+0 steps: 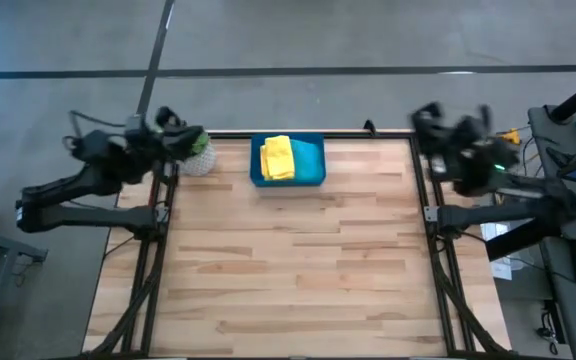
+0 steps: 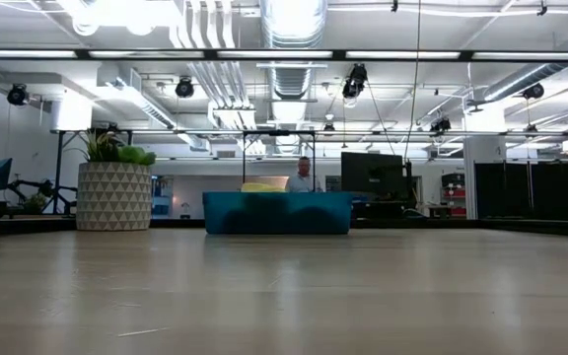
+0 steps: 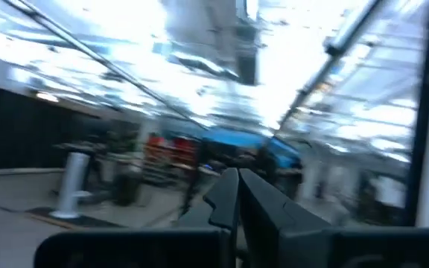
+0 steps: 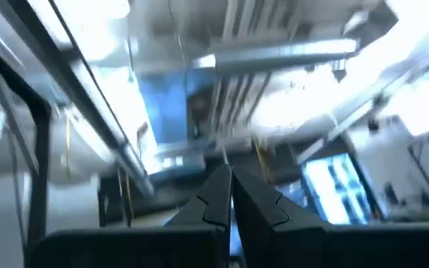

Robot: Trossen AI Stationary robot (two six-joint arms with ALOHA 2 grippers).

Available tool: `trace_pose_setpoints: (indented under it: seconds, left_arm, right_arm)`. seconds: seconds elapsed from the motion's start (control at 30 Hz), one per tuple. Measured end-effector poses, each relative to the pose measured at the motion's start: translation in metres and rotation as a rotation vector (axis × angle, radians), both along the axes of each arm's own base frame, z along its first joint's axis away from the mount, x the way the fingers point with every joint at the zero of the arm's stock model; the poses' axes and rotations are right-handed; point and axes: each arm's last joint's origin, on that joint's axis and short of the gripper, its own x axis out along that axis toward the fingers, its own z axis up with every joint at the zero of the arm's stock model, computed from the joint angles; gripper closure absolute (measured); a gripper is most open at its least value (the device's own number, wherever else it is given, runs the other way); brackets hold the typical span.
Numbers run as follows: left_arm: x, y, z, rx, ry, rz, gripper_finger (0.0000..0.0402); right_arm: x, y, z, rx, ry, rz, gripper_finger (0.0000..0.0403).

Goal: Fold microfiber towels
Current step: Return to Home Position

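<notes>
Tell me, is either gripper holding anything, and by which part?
Nothing is held. The left gripper and right gripper are shut and empty; the yellow towel lies in the blue bin.

In the low view, the front wall of the rigid teal-blue rectangular plastic bin [image 2: 276, 212] hides its contents; only a pale strip of the yellow microfiber cloth [image 2: 264, 186] clears the rim. A person [image 2: 304, 176] behind the bin shows head and shoulders only. In the high view, the yellow microfiber cloth covers whatever lies beneath it, and the right gripper [image 1: 430, 118] is blurred.
</notes>
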Motion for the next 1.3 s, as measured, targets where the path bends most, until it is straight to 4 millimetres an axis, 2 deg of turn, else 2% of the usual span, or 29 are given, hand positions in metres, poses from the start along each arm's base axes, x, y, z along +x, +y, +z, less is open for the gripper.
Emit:
trace_pose_setpoints:
  seconds: [0.13, 0.27, 0.37, 0.43, 0.57, 0.6, 0.7, 0.8, 0.87, 1.0, 1.1, 1.3]
  left_arm:
    - [-0.027, -0.003, -0.015, -0.028, -0.026, 0.114, 0.0402]
    - [-0.059, -0.008, -0.034, -0.051, -0.057, 0.176, 0.0402]
    - [-0.080, -0.011, -0.052, -0.099, -0.108, 0.196, 0.0402]
    - [-0.085, -0.013, -0.068, -0.107, -0.138, 0.186, 0.0402]
    - [-0.100, -0.016, -0.092, -0.112, -0.260, 0.166, 0.0402]
    - [-0.102, -0.016, -0.096, -0.121, -0.284, 0.170, 0.0402]
    - [-0.084, -0.012, -0.119, -0.170, -0.183, 0.172, 0.0401]
    - [-0.076, -0.010, -0.127, -0.182, -0.164, 0.166, 0.0401]
    - [-0.071, -0.009, -0.142, -0.194, -0.125, 0.169, 0.0401]
    - [-0.062, -0.007, -0.157, -0.233, -0.113, 0.128, 0.0401]
    - [-0.055, -0.006, -0.173, -0.282, -0.093, 0.084, 0.0401]
    - [-0.046, -0.005, -0.207, -0.340, -0.224, -0.019, 0.0401]
  right_arm:
    - [-0.057, 0.004, -0.007, 0.009, -0.051, -0.089, 0.0394]
    - [-0.099, 0.009, -0.017, 0.048, 0.001, -0.125, 0.0394]
    - [-0.126, 0.014, -0.027, 0.070, -0.040, -0.092, 0.0394]
    - [-0.141, 0.017, -0.035, 0.081, -0.093, -0.080, 0.0394]
    - [-0.160, 0.020, -0.055, 0.111, -0.160, -0.066, 0.0394]
    - [-0.160, 0.020, -0.062, 0.127, -0.164, -0.052, 0.0394]
    - [-0.142, 0.017, -0.082, 0.210, -0.116, 0.015, 0.0394]
    - [-0.126, 0.014, -0.095, 0.251, -0.116, 0.065, 0.0394]
    - [-0.120, 0.013, -0.104, 0.254, -0.146, 0.074, 0.0394]
    - [-0.117, 0.010, -0.122, 0.302, -0.183, 0.062, 0.0394]
    - [-0.109, 0.009, -0.131, 0.335, -0.138, 0.081, 0.0394]
    - [-0.097, 0.006, -0.155, 0.415, -0.103, 0.106, 0.0394]
